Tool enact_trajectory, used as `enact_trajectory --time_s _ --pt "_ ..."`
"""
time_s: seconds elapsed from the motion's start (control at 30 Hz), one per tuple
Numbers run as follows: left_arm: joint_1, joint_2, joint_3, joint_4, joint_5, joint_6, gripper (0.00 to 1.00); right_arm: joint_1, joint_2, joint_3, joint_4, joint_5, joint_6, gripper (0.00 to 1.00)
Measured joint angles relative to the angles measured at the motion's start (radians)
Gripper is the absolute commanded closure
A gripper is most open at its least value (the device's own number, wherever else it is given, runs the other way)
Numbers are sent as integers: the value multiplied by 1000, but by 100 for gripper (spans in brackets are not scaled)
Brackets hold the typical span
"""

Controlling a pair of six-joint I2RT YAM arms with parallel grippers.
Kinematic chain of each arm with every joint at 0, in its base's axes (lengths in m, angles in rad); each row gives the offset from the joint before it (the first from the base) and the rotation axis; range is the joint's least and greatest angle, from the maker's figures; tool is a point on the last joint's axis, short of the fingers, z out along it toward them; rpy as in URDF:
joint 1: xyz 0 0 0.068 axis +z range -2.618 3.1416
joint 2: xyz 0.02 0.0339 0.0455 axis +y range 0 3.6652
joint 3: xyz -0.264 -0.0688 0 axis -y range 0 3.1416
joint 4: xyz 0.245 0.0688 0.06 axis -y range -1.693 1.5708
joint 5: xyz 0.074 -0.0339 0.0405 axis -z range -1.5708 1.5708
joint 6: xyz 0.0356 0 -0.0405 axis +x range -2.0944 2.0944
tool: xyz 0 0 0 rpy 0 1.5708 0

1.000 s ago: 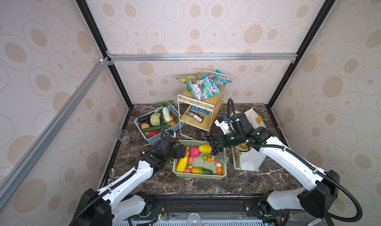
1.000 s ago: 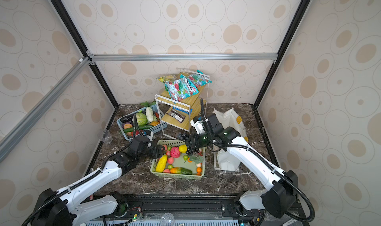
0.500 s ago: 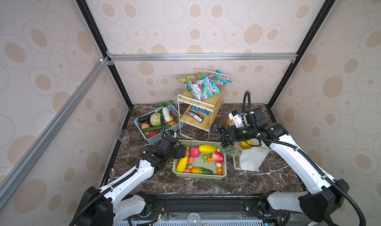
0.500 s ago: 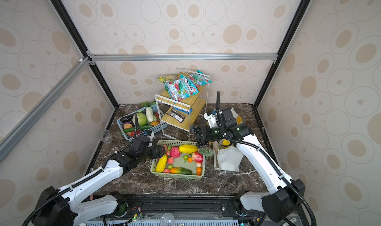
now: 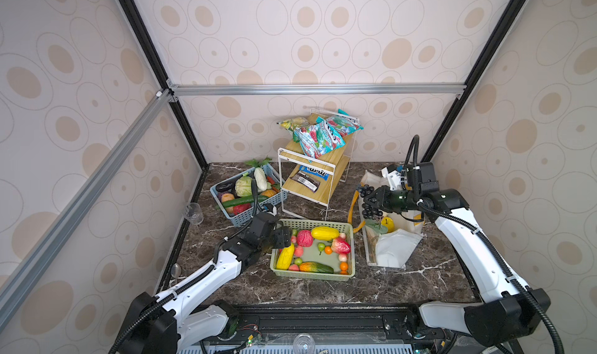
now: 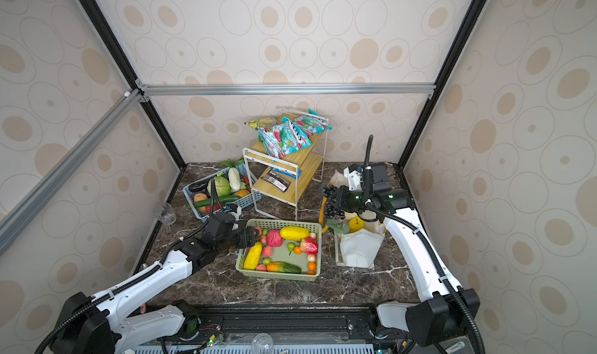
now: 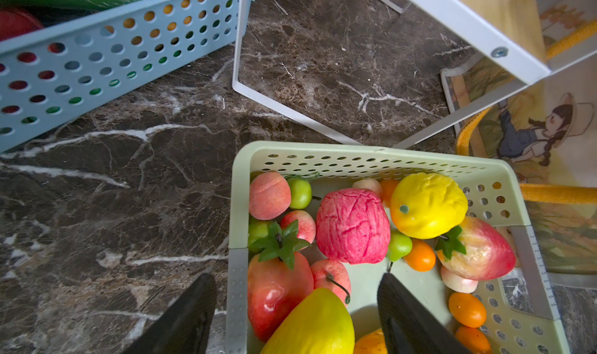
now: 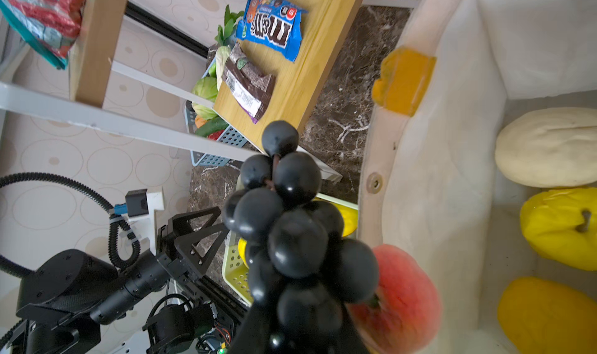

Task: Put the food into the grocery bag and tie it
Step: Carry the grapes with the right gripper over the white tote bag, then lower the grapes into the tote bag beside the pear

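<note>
My right gripper (image 5: 371, 202) (image 6: 334, 202) is shut on a bunch of dark grapes (image 5: 367, 196) (image 8: 290, 220), held in the air at the open top of the white grocery bag (image 5: 395, 247) (image 6: 358, 249). The bag's yellow strap (image 5: 354, 207) hangs at its left. Inside the bag lie a white bulb (image 8: 546, 145), a yellow fruit (image 8: 562, 226) (image 5: 387, 224) and an orange one (image 8: 549, 313). My left gripper (image 5: 281, 236) (image 7: 295, 278) is open, straddling the left wall of the green basket (image 5: 316, 222) (image 7: 355, 162), above a red fruit (image 7: 274, 291) and a yellow one (image 7: 316, 326).
The green basket holds several more toy fruits. A blue basket (image 5: 255, 212) of vegetables stands at the back left. A white-framed wooden shelf rack (image 5: 326, 171) with snack packs stands behind the green basket. A clear cup (image 5: 193, 212) is by the left wall.
My right gripper has carried the grapes to the right, from above the green basket to the bag's open top. The left arm has barely moved.
</note>
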Motion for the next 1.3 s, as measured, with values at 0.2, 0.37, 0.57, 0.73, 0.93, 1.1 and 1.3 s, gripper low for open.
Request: enact_trajectory --time_s 0.2,0.37,0.57,0.73,0.93,1.1,1.3 --pt "0 2 0 3 1 0 21 -99 0 0 31 7 20 77" --pt "0 16 0 3 1 0 21 -165 14 0 42 22 21 77" --pt "0 41 4 7 8 0 21 -190 58 -22 43 72 12 77" --pt "0 70 16 13 16 1 21 -191 83 -52 43 103 5 77" --pt "0 97 35 27 21 1 21 -192 111 -76 45 135 -14 76" --pt "0 98 38 30 23 1 21 -192 149 -102 52 142 -29 75" --pt "0 96 38 29 23 1 21 -192 162 -147 73 143 -43 75"
